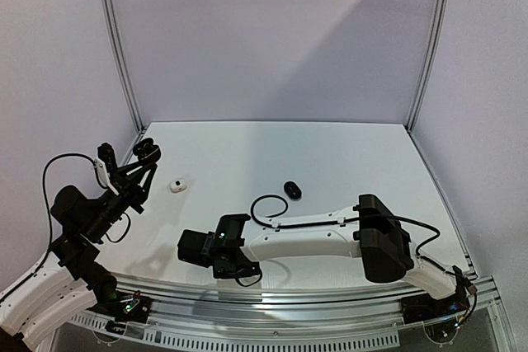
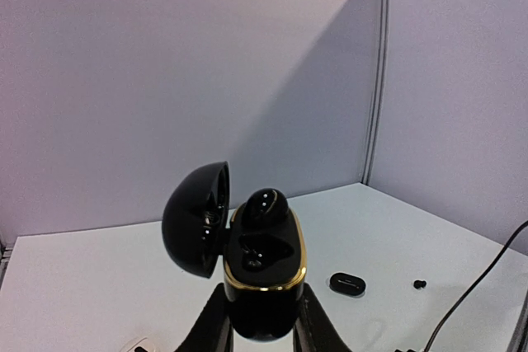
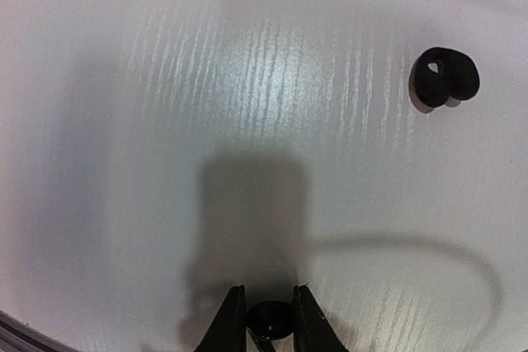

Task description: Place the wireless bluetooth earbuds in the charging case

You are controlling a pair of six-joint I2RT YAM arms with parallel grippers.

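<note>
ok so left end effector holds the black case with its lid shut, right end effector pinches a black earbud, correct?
Not quite: the lid is open, swung back, as the left wrist view shows. The rest stands: the left end effector holds the black case, and the right end effector pinches a black earbud.

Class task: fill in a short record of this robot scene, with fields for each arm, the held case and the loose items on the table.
left arm: jaws shut on the charging case
charging case: black, gold rim, lid open
seated earbud: glossy black, in the case
right arm: jaws shut on a small black piece, probably an earbud
loose earbud: black, on the table, apart from the right jaws
other items: black oval case; white item
</note>
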